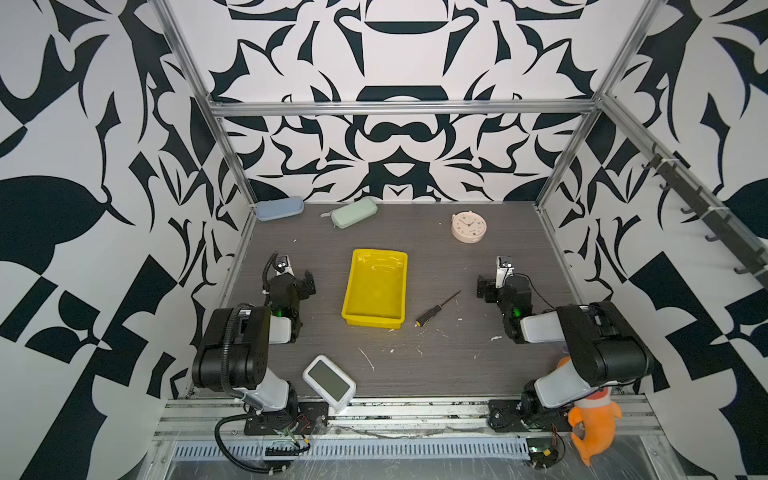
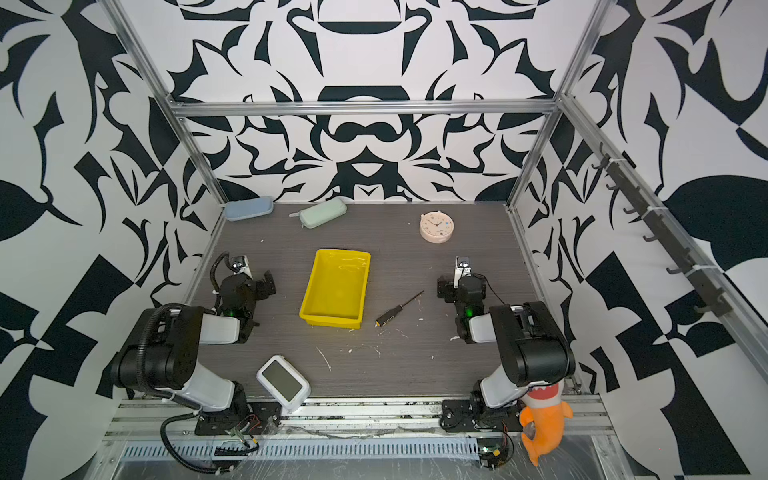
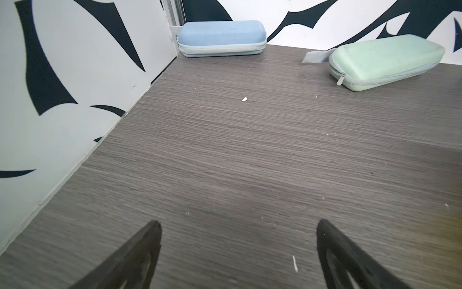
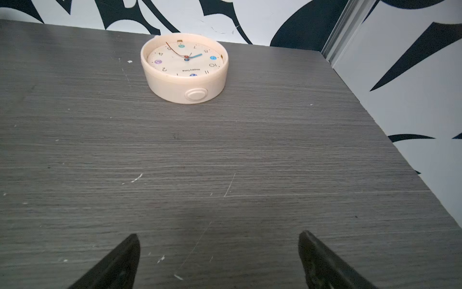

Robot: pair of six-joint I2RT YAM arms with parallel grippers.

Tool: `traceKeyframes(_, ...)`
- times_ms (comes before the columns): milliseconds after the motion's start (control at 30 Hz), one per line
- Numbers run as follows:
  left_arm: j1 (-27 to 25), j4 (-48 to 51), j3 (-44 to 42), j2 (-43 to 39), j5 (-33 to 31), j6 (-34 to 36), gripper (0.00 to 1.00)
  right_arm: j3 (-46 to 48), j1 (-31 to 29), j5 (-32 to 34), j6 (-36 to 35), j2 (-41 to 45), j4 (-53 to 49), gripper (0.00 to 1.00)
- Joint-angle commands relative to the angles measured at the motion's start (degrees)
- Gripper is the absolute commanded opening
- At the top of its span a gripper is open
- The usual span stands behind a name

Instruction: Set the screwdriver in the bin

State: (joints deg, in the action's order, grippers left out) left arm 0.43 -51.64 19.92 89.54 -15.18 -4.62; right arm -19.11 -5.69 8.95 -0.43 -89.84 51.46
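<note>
The screwdriver lies flat on the grey table, its yellow-ended black handle toward the front and its thin shaft pointing back and to the right. Just left of it stands the empty yellow bin, apart from it. My left gripper hovers low to the left of the bin, open, with bare table between its fingers. To the right of the screwdriver, my right gripper is also open and holds nothing. Neither wrist view shows the screwdriver or the bin.
A blue case and a green case lie along the back wall. A cream clock sits at the back right. A white device with a grey screen is at the front edge, an orange plush beside the right arm's base.
</note>
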Motion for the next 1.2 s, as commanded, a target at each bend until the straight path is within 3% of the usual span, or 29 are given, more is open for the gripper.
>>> traceKeyframes(0,0.3,-1.8,0.9,-0.5,-0.1,-0.3,0.99,-1.1,0.2,-0.1,-0.2,0.9,0.8,1.0)
traceKeyframes(1167,0.2,-1.7,1.0,-0.5,0.0,-0.4,0.99,-0.9,0.1,-1.0,-0.6,0.8,1.3,1.0)
